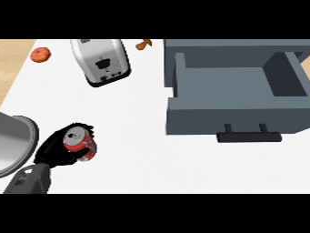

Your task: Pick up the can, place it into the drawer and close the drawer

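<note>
A red can point(78, 143) with a silver top sits low on the left of the white counter, and my left hand point(55, 150) is curled round it, fingers wrapping its far side. To the right stands the grey drawer point(177, 98), pulled open, its inside bare and its dark handle point(248, 136) facing the front. My right hand does not show in the head view.
A silver toaster point(102, 61) lies at the back, left of the drawer. Beside it are a red-orange fruit point(41, 54) at the far left and a small brown item point(143, 44). A large metal pot point(3, 141) stands at the left edge, close to my left forearm.
</note>
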`<state>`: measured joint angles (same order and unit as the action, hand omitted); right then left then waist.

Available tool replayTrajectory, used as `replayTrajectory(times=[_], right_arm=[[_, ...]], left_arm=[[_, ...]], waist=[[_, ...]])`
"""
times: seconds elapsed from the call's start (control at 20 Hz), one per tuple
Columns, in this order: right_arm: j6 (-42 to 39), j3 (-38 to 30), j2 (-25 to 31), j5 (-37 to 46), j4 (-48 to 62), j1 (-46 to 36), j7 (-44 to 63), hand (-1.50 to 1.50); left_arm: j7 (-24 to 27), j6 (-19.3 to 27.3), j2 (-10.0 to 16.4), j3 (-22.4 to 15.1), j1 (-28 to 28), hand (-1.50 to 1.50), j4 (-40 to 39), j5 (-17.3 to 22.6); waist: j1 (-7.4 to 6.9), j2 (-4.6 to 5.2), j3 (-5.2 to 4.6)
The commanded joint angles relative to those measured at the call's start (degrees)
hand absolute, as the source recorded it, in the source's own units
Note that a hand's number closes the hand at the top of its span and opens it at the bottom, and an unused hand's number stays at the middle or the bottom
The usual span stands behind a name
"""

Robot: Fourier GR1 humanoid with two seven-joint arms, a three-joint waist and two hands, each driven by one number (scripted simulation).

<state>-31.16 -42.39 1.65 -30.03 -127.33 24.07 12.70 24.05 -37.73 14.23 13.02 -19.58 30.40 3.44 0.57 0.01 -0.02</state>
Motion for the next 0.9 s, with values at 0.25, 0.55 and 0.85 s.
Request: replayTrajectory(times=[0.25,0.55,0.85], right_arm=[[-0.23,0.2,-1.58,0.84,1.93,0.6,-2.43,-1.5],[-0.38,0.28,-1.59,-2.31,-2.83,4.04,0.57,-1.5],[0.2,-1.04,-0.96,-1.76,-0.16,1.61,-0.47,-1.5]], left_arm=[[-1.88,-8.5,-2.52,-1.95,1.12,1.5,7.05,3.83],[-8.89,-8.37,-5.62,-2.49,2.11,1.5,16.28,8.99],[-6.98,21.55,-13.94,5.86,0.12,1.5,20.55,10.4]], waist=[[-0.47,-0.13,0.05],[-0.48,-0.24,0.05],[-1.28,-0.35,0.15]])
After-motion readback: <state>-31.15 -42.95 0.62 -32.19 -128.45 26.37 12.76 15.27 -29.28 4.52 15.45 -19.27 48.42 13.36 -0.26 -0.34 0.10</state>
